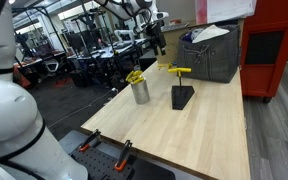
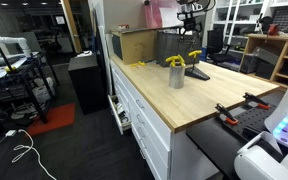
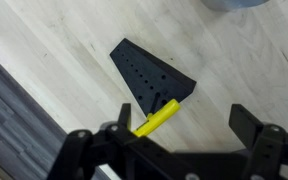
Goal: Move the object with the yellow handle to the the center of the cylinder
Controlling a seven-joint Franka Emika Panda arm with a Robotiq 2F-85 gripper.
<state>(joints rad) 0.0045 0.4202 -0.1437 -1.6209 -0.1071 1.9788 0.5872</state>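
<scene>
A grey metal cup stands on the wooden table with yellow-handled tools sticking out of it. It also shows in an exterior view and at the top edge of the wrist view. Beside it is a black wedge-shaped stand. Another yellow-handled tool sits upright in the stand. My gripper hangs well above the stand. Its jaws are open and empty, with the yellow handle below near one finger.
A grey bin holding papers stands at the back of the table, and a red cabinet stands behind it. A cardboard box sits at the far end. Clamps sit on the black plate beside the table.
</scene>
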